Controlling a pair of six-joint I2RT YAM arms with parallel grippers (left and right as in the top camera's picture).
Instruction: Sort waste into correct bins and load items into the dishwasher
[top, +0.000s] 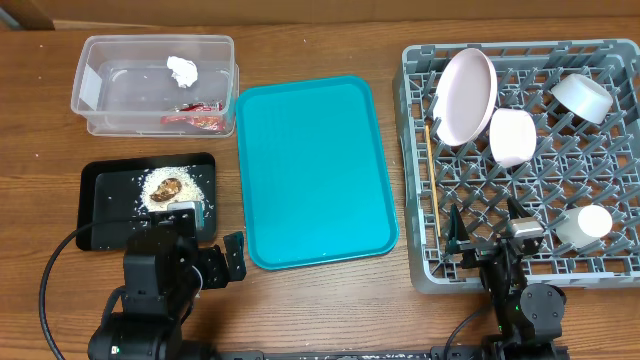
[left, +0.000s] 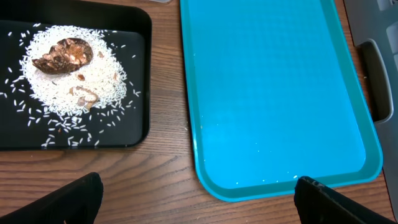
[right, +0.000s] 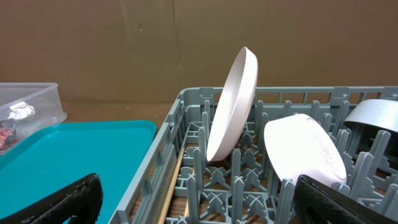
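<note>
While both arms waited at the near edge of the wooden table (top: 330, 305), the grey dish rack (top: 413, 180) took up its right end, the empty teal tray (top: 312, 170) lay in the middle, and the clear tub (top: 130, 85) stood at the far left with the black tray (top: 105, 215) in front of it. The left gripper (left: 199, 205) hung spread wide and empty above the wood between the black tray and the teal tray. The right gripper (right: 202, 205) was equally wide apart, grasping nothing, over the rack's near left part. In the rack, the round white plate (top: 466, 95) leaned on edge at the far left. A white bowl (top: 512, 137) stood just beside it, a pale bowl (top: 582, 96) sat at the far right, and a small white cup (top: 588, 224) stood nearer. Chopsticks (top: 432, 190) lay along the rack's left side. The red wrapper (top: 195, 119) and the tissue ball (top: 183, 69) lay in the tub. Rice (left: 93, 74) was heaped on the black tray, with the brown lump (left: 64, 55) on top.
</note>
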